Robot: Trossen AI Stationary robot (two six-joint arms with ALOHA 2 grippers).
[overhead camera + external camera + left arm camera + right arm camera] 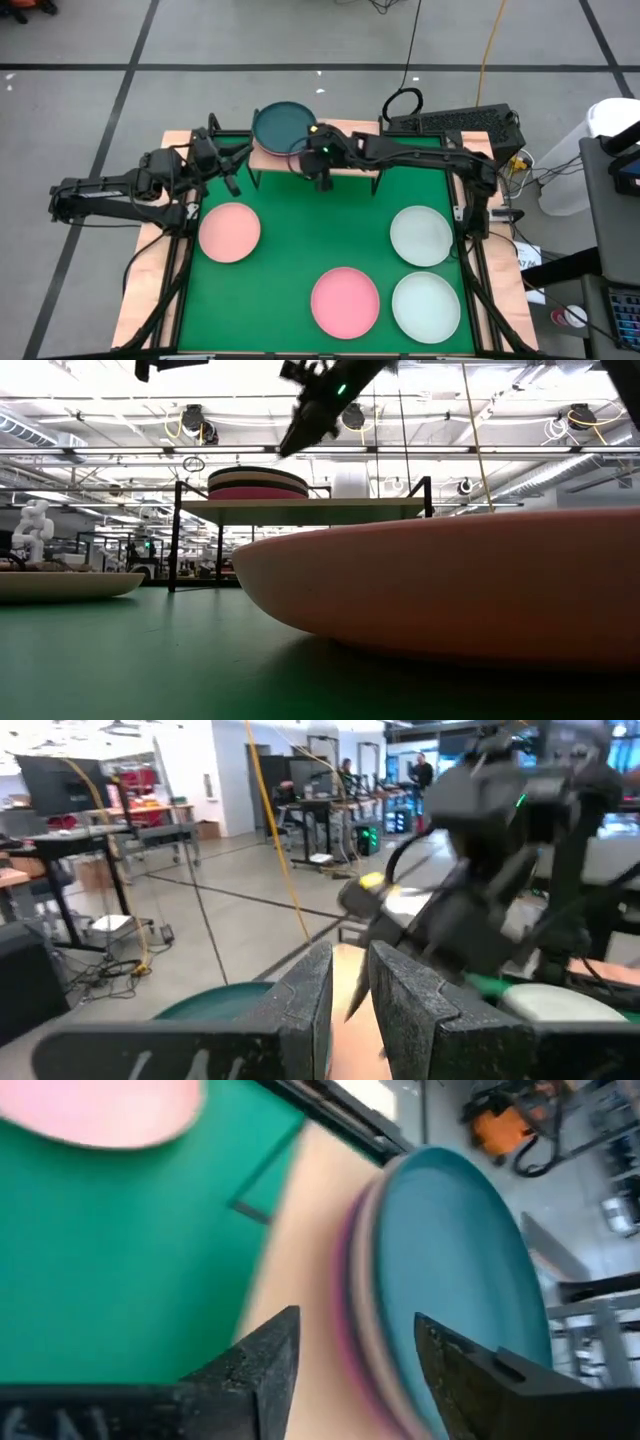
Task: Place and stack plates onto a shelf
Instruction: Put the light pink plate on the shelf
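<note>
Right gripper hangs empty with fingers partly open, just at four o'clock of the plate stack on the shelf. Left gripper, fingers nearly closed on nothing, waits at eight o'clock. Four plates lie apart on the green bench.

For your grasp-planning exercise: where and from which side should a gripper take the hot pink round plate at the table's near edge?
Grip the thin raised rim of the hot pink round plate, coming from above and pinching one edge. It lies flat on the green table, so only the lip offers purchase. The edge away from the pale mint-white plate looks roomier.
</note>
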